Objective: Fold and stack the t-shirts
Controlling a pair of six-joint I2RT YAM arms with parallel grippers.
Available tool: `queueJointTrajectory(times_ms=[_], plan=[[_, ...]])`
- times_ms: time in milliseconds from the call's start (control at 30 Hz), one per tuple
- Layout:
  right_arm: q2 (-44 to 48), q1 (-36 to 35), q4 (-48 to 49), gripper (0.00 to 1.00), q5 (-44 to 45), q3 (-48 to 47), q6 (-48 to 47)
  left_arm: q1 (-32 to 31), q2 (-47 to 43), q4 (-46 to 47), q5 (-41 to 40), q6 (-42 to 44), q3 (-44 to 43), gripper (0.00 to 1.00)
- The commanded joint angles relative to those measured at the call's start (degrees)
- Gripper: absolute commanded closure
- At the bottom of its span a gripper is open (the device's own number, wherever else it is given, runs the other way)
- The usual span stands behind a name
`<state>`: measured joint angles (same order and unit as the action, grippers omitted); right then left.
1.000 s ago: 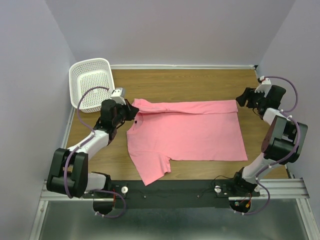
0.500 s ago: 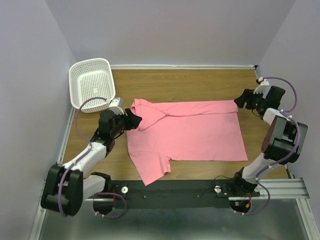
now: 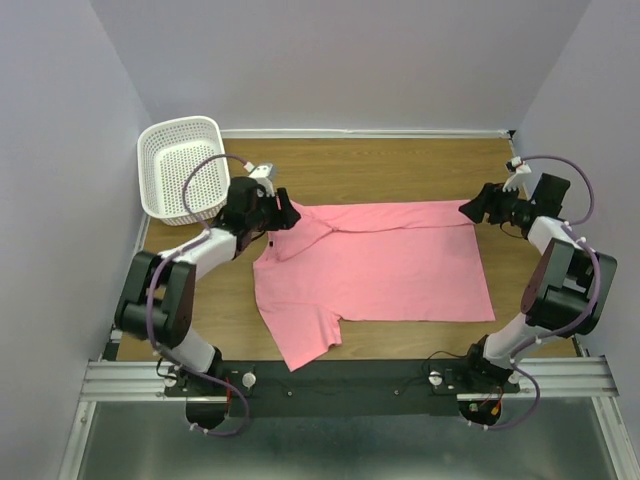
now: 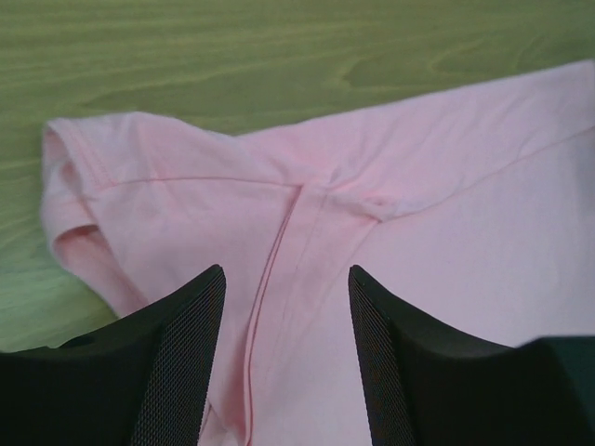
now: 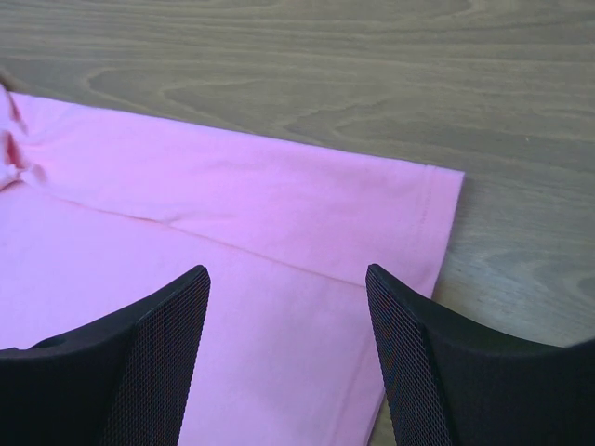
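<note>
One salmon-pink t-shirt (image 3: pixel 380 265) lies flat on the wooden table, its far strip folded over towards me and one sleeve (image 3: pixel 305 345) spread at the near left. My left gripper (image 3: pixel 288 213) hovers open over the shirt's far-left corner. In the left wrist view the folded sleeve (image 4: pixel 112 186) and a seam lie ahead of the left gripper (image 4: pixel 286 271), with nothing between its fingers. My right gripper (image 3: pixel 467 210) is open over the far-right corner. The right wrist view shows the shirt's hem corner (image 5: pixel 437 195) just beyond the right gripper (image 5: pixel 285 269).
A white perforated basket (image 3: pixel 180 165) stands tilted against the left wall at the far-left corner of the table (image 3: pixel 380 165). Lilac walls close in the left, back and right sides. A metal rail (image 3: pixel 350 380) runs along the near edge.
My left gripper has opened and let go of the shirt's far-left shoulder, then shifted slightly right along the far edge. The right gripper has edged left towards the shirt's corner.
</note>
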<state>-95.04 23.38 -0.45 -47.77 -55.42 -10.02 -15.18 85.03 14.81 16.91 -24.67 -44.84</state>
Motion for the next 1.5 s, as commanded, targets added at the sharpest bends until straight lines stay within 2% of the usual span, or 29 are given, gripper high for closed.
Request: queueJointTrajectory(times_ms=[0,233,467,633,700,733,800,833,900,933,1000,1400,1467], plan=[[2.85,0.18,-4.65,0.24,-4.00,1.01,-2.98,-3.89,8.73,-11.26,2.35,7.42,-9.08,0.37],[2.93,0.18,-5.97,0.24,-5.14,1.72,-3.51,-8.90,22.09,-22.27,-5.64,13.15,-20.72,0.39],[2.58,0.18,-6.23,0.24,-5.49,1.98,-3.86,-10.31,24.21,-24.47,-10.84,13.77,-22.75,0.40],[2.58,0.18,-6.49,0.24,-5.32,2.16,-4.04,-11.01,24.92,-25.70,-9.53,14.38,-23.36,0.44],[2.67,0.09,-6.50,0.24,-5.32,2.24,-4.22,-11.19,24.83,-26.41,-8.56,14.73,-23.45,0.49],[2.67,0.18,-6.50,0.24,-5.40,2.16,-4.22,-11.36,24.83,-26.41,-7.77,14.82,-23.36,0.57],[2.67,0.18,-6.58,0.24,-5.32,2.16,-4.13,-11.63,24.30,-26.58,-7.15,14.91,-23.01,0.64],[2.67,0.18,-6.58,0.24,-5.32,1.98,-4.04,-11.80,23.61,-26.67,-6.72,14.91,-22.93,0.74],[2.67,0.18,-6.67,0.24,-5.23,1.98,-4.04,-12.06,22.64,-26.76,-6.80,14.91,-22.57,0.84],[2.67,0.18,-6.67,0.24,-5.32,1.89,-4.04,-12.24,21.41,-26.76,-6.97,14.82,-22.40,0.94],[2.76,0.18,-6.67,0.24,-5.32,1.89,-4.04,-12.50,20.18,-27.28,-7.24,14.91,-22.22,0.97],[2.50,0.18,-7.02,0.24,-5.14,1.45,-3.87,-18.13,13.40,-30.98,-7.59,16.67,-19.15,0.96],[2.50,0.18,-7.02,0.24,-5.05,1.28,-3.95,-20.05,13.40,-30.98,-6.45,16.93,-17.66,0.88]])
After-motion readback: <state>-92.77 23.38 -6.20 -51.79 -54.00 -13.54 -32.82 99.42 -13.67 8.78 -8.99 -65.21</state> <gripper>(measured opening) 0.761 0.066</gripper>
